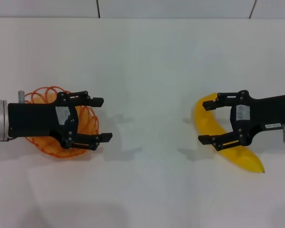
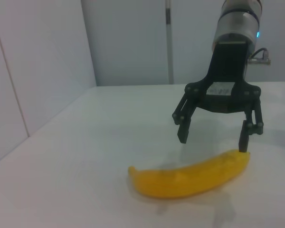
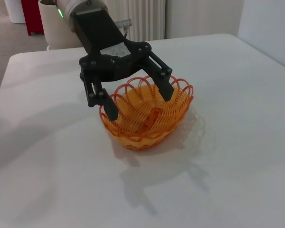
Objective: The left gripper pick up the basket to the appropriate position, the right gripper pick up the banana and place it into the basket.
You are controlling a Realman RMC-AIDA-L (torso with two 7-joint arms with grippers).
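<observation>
While my left gripper (image 1: 100, 118) is hovering spread over the basket (image 1: 47, 97), my right gripper (image 1: 205, 122) is straddling the banana (image 1: 209, 124), fingers wide, gripping nothing.

No label or sticker text is legible.

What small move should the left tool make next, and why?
Probably lower the left tool a little and close on the near rim of the basket. It hangs open above the basket, touching nothing, and the basket sits on the table far from the banana. The right tool is open over the banana, which lies flat, so the basket likely moves first.
</observation>
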